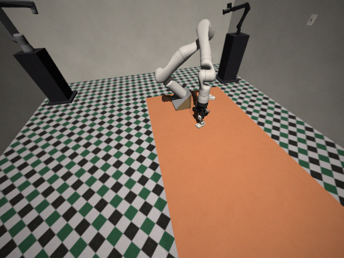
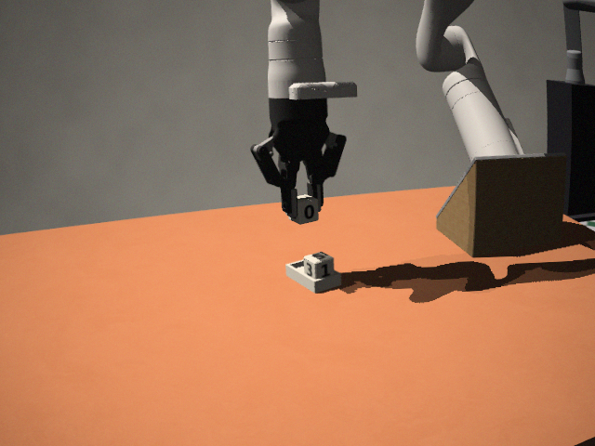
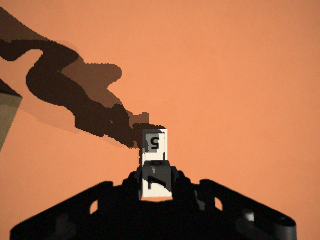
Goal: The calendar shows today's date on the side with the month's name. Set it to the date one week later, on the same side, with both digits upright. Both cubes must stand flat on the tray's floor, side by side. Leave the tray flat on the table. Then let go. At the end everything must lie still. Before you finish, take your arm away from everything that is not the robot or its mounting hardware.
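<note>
My gripper [image 1: 200, 115] [image 2: 303, 206] [image 3: 156, 174] is shut on a white cube [image 2: 307, 211] [image 3: 157, 193], held in the air above and slightly behind the tray. In the exterior view this cube shows a dark 0 on a side; the wrist view shows a 1- or 7-like mark on its top, partly shaded. The small white tray [image 1: 198, 126] [image 2: 299, 278] lies flat on the table. One cube [image 2: 319, 266] [image 3: 154, 143] stands in it, with 3 and 1 on its visible sides and a 5 on top. The tray's left part holds no cube. The month's name is not readable.
The orange table top [image 1: 222, 166] [image 2: 191, 335] bears the tray. The arm's wedge-shaped base [image 1: 183, 102] [image 2: 519, 206] stands behind and to the right of the tray in the exterior view. The arm's shadow reaches the tray. Two dark pedestals [image 1: 44, 74] [image 1: 234, 56] stand on the floor.
</note>
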Motion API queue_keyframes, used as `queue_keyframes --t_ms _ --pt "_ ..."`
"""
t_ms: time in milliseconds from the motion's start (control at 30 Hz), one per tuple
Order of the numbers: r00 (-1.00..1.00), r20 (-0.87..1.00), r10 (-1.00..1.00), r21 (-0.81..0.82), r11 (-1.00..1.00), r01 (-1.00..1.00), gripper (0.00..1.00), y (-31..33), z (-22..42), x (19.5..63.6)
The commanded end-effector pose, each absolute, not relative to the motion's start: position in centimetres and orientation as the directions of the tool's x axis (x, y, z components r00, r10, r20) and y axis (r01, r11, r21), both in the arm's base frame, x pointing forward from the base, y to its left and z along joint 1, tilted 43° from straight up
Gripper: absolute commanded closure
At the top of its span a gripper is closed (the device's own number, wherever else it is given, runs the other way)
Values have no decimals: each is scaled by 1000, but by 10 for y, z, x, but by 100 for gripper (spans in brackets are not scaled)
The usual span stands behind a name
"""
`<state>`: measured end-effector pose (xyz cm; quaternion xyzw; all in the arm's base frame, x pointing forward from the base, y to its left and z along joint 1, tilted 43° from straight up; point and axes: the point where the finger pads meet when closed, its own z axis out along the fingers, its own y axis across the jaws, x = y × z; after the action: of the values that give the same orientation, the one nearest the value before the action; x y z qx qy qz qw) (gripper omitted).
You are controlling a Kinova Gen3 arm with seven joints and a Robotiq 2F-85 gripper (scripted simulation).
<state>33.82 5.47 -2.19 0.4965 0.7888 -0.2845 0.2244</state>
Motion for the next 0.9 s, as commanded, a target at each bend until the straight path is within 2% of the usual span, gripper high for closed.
queue_keyframes --t_ms 0,867 --pt "-401 -640 655 -230 335 914 74 44 -28 338" --pt "-401 -640 655 -230 335 914 74 27 -48 340"
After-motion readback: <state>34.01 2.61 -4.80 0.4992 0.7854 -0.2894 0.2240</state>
